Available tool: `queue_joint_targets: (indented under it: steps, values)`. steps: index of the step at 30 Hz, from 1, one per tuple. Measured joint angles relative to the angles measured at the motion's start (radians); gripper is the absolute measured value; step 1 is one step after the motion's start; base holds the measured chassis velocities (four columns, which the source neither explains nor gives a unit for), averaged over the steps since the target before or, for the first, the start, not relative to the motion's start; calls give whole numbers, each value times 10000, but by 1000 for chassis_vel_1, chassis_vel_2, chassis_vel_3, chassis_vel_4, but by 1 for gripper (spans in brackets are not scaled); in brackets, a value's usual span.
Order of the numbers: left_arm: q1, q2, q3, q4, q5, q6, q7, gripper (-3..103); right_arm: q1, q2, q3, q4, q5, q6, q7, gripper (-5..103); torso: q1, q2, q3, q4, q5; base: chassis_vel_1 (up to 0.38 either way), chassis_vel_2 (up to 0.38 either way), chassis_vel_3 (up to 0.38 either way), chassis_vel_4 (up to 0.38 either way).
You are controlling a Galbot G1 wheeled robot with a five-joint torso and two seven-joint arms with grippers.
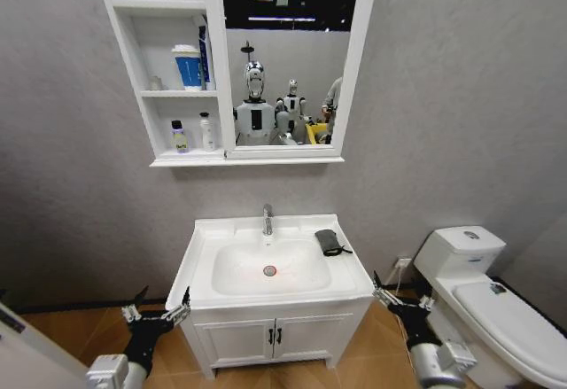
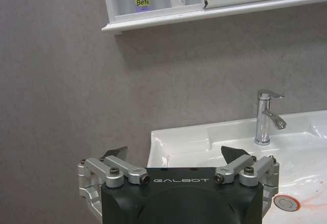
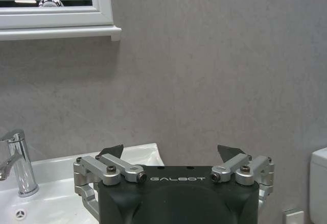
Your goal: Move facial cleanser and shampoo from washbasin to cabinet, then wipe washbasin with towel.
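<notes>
My left end effector (image 1: 158, 311) hung low beside the washbasin (image 1: 205, 238), its two fingers spread wide and empty; my right end effector (image 1: 400, 295) hung likewise on the other side. One dark towel (image 1: 329, 242) lay on the basin's right rim. Two small bottles (image 1: 180, 136) stood on the cabinet's (image 1: 133, 52) lowest shelf.

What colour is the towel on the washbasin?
Dark grey-black towel, seen best in the head view.

Washbasin (image 1: 205, 245) glossy ceramic – tap (image 1: 267, 220) polished chrome – towel (image 1: 329, 242) matt cloth.
</notes>
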Motion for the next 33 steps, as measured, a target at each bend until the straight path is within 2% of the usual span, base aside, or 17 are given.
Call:
queue_joint_targets:
  steps: [1,2,3,4,5,6,8,10,11,14,15,18,21,23,33]
  values:
    - [0,0,0,0,0,0,0,100,0,0,0,0,0,0,0,100,0,0,0,0,0,0,0,0,0]
    - [-12,7,1,8,-10,3,-2,100,516,-354,-114,-229,401,-302,151,100,0,0,0,1,3,0,0,0,0]
    - [-33,21,7,17,-27,10,-9,100,1594,-1306,-382,-851,1149,-684,457,100,0,-1,0,2,3,0,0,0,0]
    - [-33,21,7,17,-27,10,-9,100,1594,-1306,-382,-851,1149,-684,457,100,0,-1,0,2,3,0,0,0,0]
    - [-42,25,13,23,-33,15,-12,100,2367,-1922,-578,-1450,1480,-826,550,100,1,-2,1,6,-3,0,0,0,0]
    - [-42,25,13,23,-33,15,-12,100,2367,-1922,-578,-1450,1480,-826,550,100,1,-2,1,6,-3,0,0,0,0]
    - [-62,34,22,30,-47,22,-16,100,4058,-2732,-1185,-2930,1814,-1001,521,100,3,-3,2,1,3,0,0,0,0]
    - [-74,41,24,34,-55,24,-19,100,5652,-2933,-1983,-4177,1872,-1050,342,100,3,-3,2,2,-3,0,0,0,0]
    - [-74,41,24,34,-55,24,-19,100,5652,-2933,-1983,-4177,1872,-1050,342,100,3,-3,2,2,-3,0,0,0,0]
    - [-89,48,29,42,-67,29,-25,100,7508,-2753,-3468,-5952,1620,-1162,-80,100,4,-4,3,4,3,0,0,0,0]
    - [-89,48,29,42,-67,29,-25,100,7508,-2753,-3468,-5952,1620,-1162,-80,100,4,-4,3,4,3,0,0,0,0]
    - [-102,54,35,48,-74,33,-27,100,9019,-2177,-4804,-7388,1107,-1350,-380,100,4,-4,2,5,1,0,0,0,0]
    - [-104,55,36,50,-77,34,-29,100,9352,-1999,-5030,-7726,958,-1351,-448,100,3,-4,1,3,-2,0,0,0,0]
    - [-111,58,38,52,-81,37,-30,100,10302,-1303,-5509,-8974,584,-1341,-640,100,3,-4,1,6,-3,0,0,0,0]
    - [-120,64,45,55,-91,42,-35,100,10391,-542,-5534,-10359,183,-1349,-590,100,0,-2,0,3,-2,0,0,0,0]
